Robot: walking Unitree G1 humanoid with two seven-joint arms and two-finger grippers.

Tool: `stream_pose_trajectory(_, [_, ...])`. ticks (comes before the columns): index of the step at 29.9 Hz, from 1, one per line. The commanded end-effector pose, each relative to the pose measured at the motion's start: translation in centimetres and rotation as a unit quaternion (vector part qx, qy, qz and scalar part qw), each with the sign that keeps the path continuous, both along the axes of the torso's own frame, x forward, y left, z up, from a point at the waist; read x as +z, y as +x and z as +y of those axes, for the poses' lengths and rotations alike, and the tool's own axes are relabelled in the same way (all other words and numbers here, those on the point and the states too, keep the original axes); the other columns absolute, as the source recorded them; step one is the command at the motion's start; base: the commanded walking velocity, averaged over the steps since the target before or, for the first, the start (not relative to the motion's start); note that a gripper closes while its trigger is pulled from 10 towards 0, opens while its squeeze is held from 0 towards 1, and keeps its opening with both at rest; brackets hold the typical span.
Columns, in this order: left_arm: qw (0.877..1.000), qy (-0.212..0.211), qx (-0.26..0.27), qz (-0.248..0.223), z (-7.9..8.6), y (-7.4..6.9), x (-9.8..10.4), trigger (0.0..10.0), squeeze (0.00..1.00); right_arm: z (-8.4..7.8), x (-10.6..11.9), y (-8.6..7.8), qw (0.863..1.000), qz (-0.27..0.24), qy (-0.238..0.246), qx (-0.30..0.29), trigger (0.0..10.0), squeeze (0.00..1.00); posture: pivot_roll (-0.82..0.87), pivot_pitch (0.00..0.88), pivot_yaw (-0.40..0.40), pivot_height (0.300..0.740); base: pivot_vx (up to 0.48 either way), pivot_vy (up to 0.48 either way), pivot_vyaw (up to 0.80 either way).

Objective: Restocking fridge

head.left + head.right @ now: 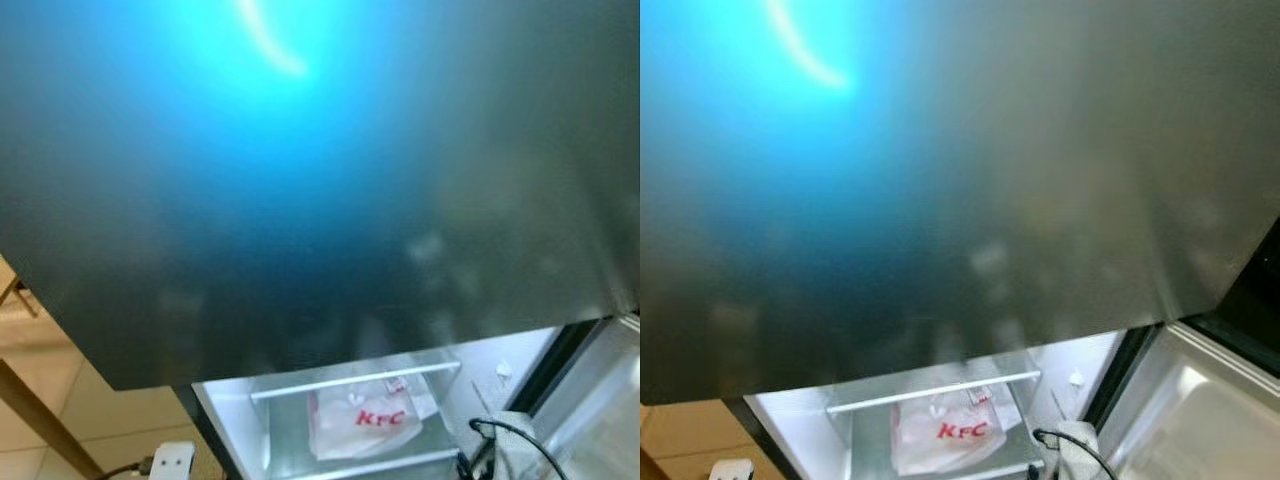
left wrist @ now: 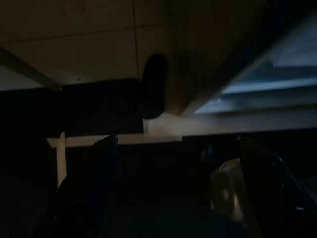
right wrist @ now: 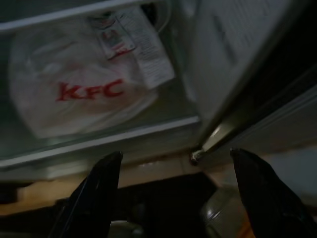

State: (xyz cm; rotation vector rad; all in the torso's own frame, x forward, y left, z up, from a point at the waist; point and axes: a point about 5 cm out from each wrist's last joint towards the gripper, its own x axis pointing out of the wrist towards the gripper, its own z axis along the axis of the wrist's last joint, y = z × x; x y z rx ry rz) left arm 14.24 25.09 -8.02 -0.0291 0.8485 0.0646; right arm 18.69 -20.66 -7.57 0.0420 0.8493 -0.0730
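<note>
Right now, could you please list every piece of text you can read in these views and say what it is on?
"KFC", in red: on the white bag lying on the fridge shelf.
Receipt attached to the bag: printed lines too small and blurred to read.

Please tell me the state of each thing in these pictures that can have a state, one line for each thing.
Fridge lower compartment: open, lit inside.
Upper fridge door: shut, close to the camera.
KFC bag: lying on the glass shelf, with a receipt attached.
Right gripper: open, empty, in front of the shelf.
Left gripper: open, empty, in the shade.
</note>
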Motion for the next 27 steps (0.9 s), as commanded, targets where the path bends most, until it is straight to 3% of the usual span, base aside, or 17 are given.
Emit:
stream_pose_trajectory(1, [1.0, 0.006, 0.006, 0.0, 0.9, -0.6, 0.1, 10.0, 0.0, 0.0, 0.0, 0.0, 1.0, -0.001, 0.0, 0.003, 10.0, 0.0, -0.03, 0.037, 0.034, 0.738, 0.0, 0.0, 0.0])
stream_pose_trajectory(4, [1.0, -0.002, 0.004, -0.001, -0.1, -0.9, -0.3, 10.0, 0.0, 0.0, 0.0, 0.0, 1.0, 0.0, 0.001, 0.006, 10.0, 0.0, -0.03, 0.037, 0.034, 0.738, 0.0, 0.0, 0.0])
stream_pose_trajectory(7, [1.0, -0.01, -0.003, -0.001, -2.3, -0.6, -0.8, 10.0, 0.0, 0.0, 0.0, 0.0, 1.0, 0.0, 0.0, 0.009, 10.0, 0.0, -0.02, 0.042, 0.031, 0.738, 0.0, 0.0, 0.0])
stream_pose_trajectory(12, [1.0, -0.02, -0.009, 0.0, -4.6, -0.2, -1.1, 10.0, 0.0, 0.1, 0.0, 0.0, 1.0, 0.0, -0.001, 0.011, 10.0, 0.0, -0.02, 0.042, 0.031, 0.738, 0.0, 0.0, 0.0])
stream_pose_trajectory(17, [0.999, -0.033, -0.012, -0.004, -7.2, 1.7, -0.9, 10.0, 0.0, 0.0, 0.1, 0.1, 1.0, 0.0, -0.003, 0.01, 10.0, 0.0, -0.02, 0.044, 0.028, 0.738, 0.0, 0.0, 0.0])
stream_pose_trajectory(20, [0.999, -0.032, -0.011, -0.004, -6.9, 2.3, -0.7, 10.0, 0.0, 0.0, 0.1, 0.1, 1.0, 0.0, -0.003, 0.01, 10.0, 0.0, -0.02, 0.044, 0.028, 0.738, 0.0, 0.0, 0.0])
stream_pose_trajectory(22, [1.0, -0.028, -0.006, -0.008, -5.8, 3.3, -0.2, 10.0, 0.0, 0.0, 0.1, 0.2, 1.0, -0.001, -0.001, 0.005, 10.0, 0.0, -0.03, 0.05, 0.029, 0.738, 0.0, 0.0, 0.0])
stream_pose_trajectory(27, [1.0, -0.025, -0.005, -0.015, -4.7, 4.1, 0.3, 10.0, 0.0, -0.1, 0.1, 0.2, 1.0, -0.002, 0.0, 0.001, 10.0, 0.0, -0.03, 0.056, 0.032, 0.738, 0.0, 0.0, 0.0])
